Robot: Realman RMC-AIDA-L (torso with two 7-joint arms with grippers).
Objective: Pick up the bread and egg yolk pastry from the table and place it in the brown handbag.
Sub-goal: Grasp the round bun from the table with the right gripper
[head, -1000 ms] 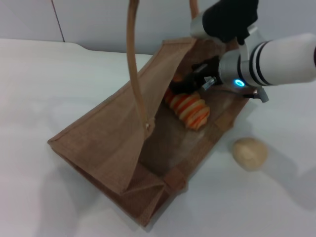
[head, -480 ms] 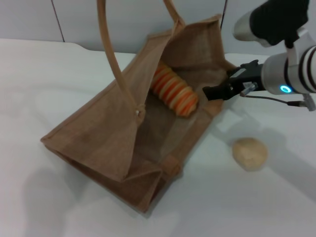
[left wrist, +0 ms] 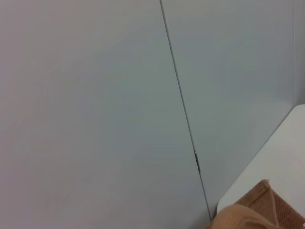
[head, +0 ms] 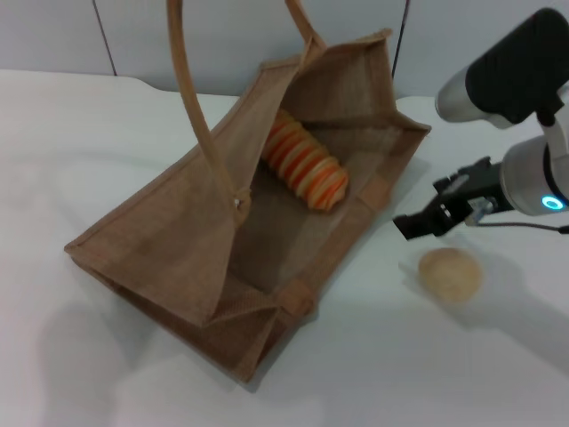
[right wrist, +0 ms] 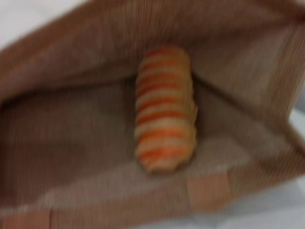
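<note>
The striped orange and cream bread lies inside the open brown handbag, which rests tilted on the white table. The right wrist view looks into the handbag at the bread. My right gripper is open and empty, outside the bag's right side, just above and left of the egg yolk pastry, which sits on the table. The bag's handles rise out of the top of the head view. My left gripper is not visible; its wrist view shows a corner of the bag.
The white table spreads to the left of and in front of the bag. A pale panelled wall stands behind the table.
My right gripper drew back out of the bag to the right toward the pastry. The bag opened wider and shifted a little left.
</note>
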